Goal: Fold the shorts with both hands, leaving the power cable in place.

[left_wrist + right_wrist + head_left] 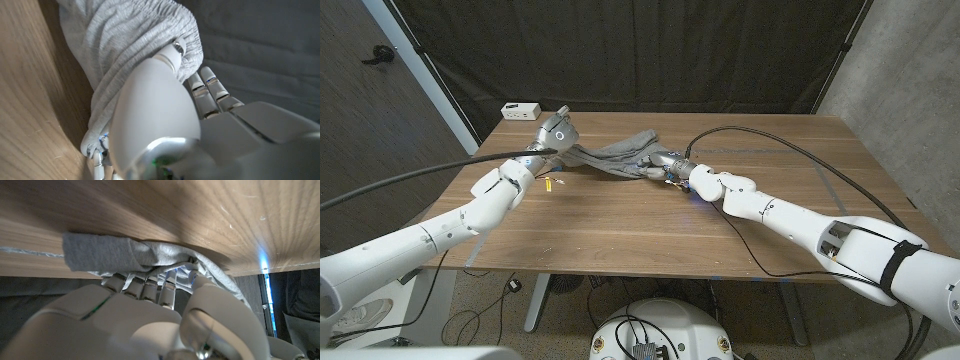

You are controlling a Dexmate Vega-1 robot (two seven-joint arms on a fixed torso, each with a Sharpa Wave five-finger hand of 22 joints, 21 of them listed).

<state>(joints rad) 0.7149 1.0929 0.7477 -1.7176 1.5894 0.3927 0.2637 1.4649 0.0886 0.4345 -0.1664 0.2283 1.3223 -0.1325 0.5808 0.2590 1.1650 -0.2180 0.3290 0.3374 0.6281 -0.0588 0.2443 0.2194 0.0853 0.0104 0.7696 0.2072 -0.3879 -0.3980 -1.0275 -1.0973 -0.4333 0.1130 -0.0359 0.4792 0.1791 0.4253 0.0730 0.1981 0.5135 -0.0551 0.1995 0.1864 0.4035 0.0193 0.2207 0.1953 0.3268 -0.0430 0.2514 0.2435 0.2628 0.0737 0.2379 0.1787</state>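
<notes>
Shorts [612,155] bunched at table's [620,230] 12 o'clock. My left hand [556,131] clamps cloth's 9 o'clock end, lifted; right hand [670,165] grips 3 o'clock end. Judged step: carrying fold. Next move: lay edges together, avoiding power cable [790,150].

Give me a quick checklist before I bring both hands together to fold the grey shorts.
1. Left hand grips the grey fabric shorts: ok, cloth wraps its fingers.
2. Right hand grips the other end: ok, fingers sit in the cloth.
3. Shorts spread flat: not ok, bunched between the hands.
4. Black power cable clear of the shorts: cannot tell near the right hand.
5. Small yellow item clear of the fold path: ok.
</notes>
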